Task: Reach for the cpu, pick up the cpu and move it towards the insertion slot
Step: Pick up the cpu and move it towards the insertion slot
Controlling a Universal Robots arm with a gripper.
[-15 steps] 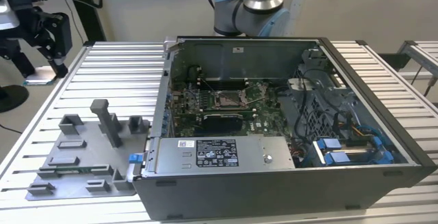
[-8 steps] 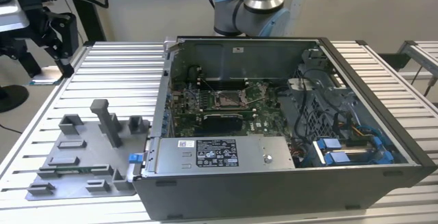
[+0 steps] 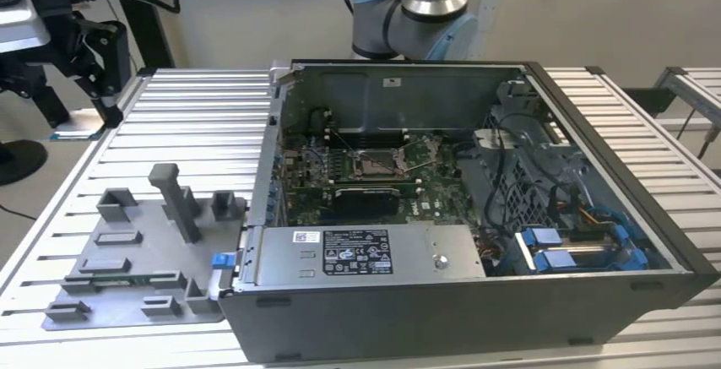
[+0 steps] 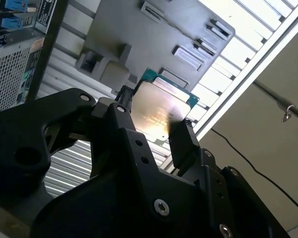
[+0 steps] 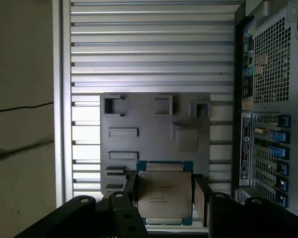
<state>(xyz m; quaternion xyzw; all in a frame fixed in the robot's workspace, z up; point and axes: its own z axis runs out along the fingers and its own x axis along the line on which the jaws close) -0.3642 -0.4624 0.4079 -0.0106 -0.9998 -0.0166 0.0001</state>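
Jaws clenched on the cpu [image 5: 164, 196], held above the grey tray [image 5: 154, 111]: pick's done, carry phase (I reckon); insertion slot [image 3: 376, 164] well apart, inside the pc case [image 3: 451, 301], so move calls for keeping chip level.

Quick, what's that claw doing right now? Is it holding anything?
Gripper: closed on the cpu, which sits between its two fingers, over the grey tray.
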